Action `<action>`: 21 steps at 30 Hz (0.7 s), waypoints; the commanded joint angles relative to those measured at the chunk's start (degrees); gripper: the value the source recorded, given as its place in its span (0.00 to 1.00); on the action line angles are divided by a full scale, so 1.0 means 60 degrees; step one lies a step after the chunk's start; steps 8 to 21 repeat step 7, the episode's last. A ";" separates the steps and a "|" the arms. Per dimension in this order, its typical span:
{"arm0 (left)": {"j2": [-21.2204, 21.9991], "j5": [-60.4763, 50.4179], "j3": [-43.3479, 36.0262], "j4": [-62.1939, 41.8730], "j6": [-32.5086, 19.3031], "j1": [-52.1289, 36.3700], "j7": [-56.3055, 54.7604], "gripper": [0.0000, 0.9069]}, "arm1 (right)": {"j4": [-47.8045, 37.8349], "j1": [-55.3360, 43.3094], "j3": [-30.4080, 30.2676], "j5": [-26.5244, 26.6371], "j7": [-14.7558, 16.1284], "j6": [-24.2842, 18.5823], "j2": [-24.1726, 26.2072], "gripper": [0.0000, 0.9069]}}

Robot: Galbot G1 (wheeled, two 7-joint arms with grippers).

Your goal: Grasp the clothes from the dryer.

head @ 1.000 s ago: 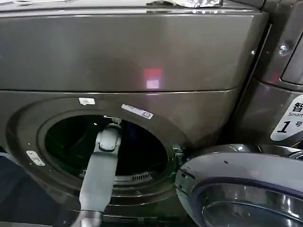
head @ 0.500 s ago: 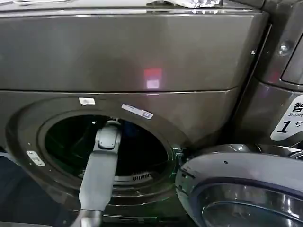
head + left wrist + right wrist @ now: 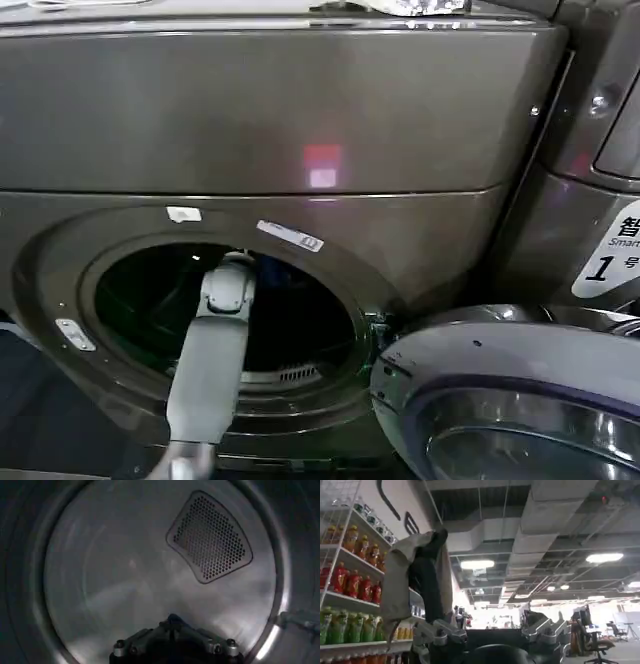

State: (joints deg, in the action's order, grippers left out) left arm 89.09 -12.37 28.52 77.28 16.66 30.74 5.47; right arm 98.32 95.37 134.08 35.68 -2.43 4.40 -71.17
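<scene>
The dryer point(image 3: 270, 120) is bronze-grey, and its round porthole point(image 3: 225, 305) stands open. My left arm point(image 3: 210, 370) reaches through the porthole into the dark drum. Inside, the left wrist view shows the steel drum back wall point(image 3: 125, 575) with a perforated vent point(image 3: 210, 537). My left gripper point(image 3: 171, 621) is shut, its fingers meeting in a point with a small bluish tip; I cannot tell what that is. The clothes are hidden. A pale shape point(image 3: 300, 620) lies at the drum's edge, too dim to identify. My right gripper point(image 3: 492, 630) is open and points up at a ceiling.
The dryer's door point(image 3: 510, 400) hangs open at the lower right, close to the porthole rim. A second machine with a white "1" label point(image 3: 605, 262) stands to the right. The right wrist view shows shelves of bottles point(image 3: 345, 585) and a beige garment point(image 3: 400, 585) on a stand.
My left wrist has shifted slightly left inside the porthole, and a blue patch now shows just beside it. The door and the rest are unchanged.
</scene>
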 commanded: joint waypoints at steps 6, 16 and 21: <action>-0.0071 0.0021 -0.0013 0.0038 0.0003 -0.0038 0.0030 0.00 | 0.0012 0.0009 0.0185 0.0065 -0.0227 0.0099 0.0042 1.00; -0.0070 0.0021 -0.0015 0.0040 0.0005 -0.0036 0.0029 0.00 | -0.0011 0.0019 0.0208 0.0042 -0.0253 0.0118 0.0047 1.00; -0.0070 0.0021 -0.0015 0.0040 0.0005 -0.0036 0.0029 0.00 | -0.0011 0.0019 0.0208 0.0042 -0.0253 0.0118 0.0047 1.00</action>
